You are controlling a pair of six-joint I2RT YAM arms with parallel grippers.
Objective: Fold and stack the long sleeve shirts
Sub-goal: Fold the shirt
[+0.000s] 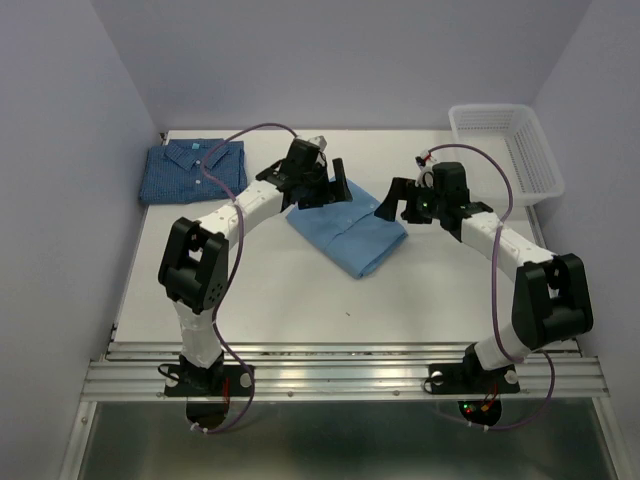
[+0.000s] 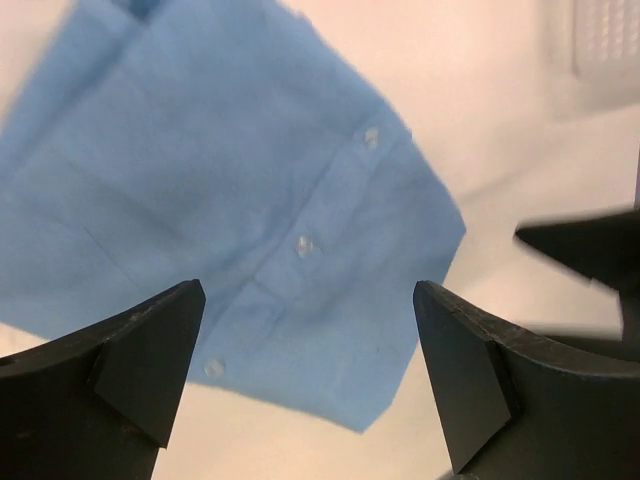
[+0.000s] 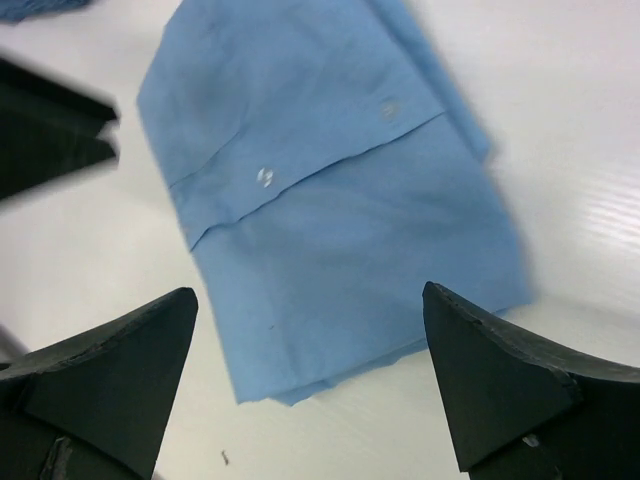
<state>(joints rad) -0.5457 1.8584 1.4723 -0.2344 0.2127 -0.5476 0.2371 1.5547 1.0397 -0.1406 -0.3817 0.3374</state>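
A plain light sky-blue shirt lies folded flat in the middle of the table, its button placket up. A darker checked blue shirt lies folded at the back left corner. My left gripper hovers over the light shirt's back left part, jaws wide open with nothing between them. My right gripper hangs open above the shirt's right corner, empty too. Neither gripper touches the cloth.
A white mesh basket stands at the back right corner. Purple cables loop over both arms. Walls close in the table on the left, back and right. A metal rail runs along the near edge.
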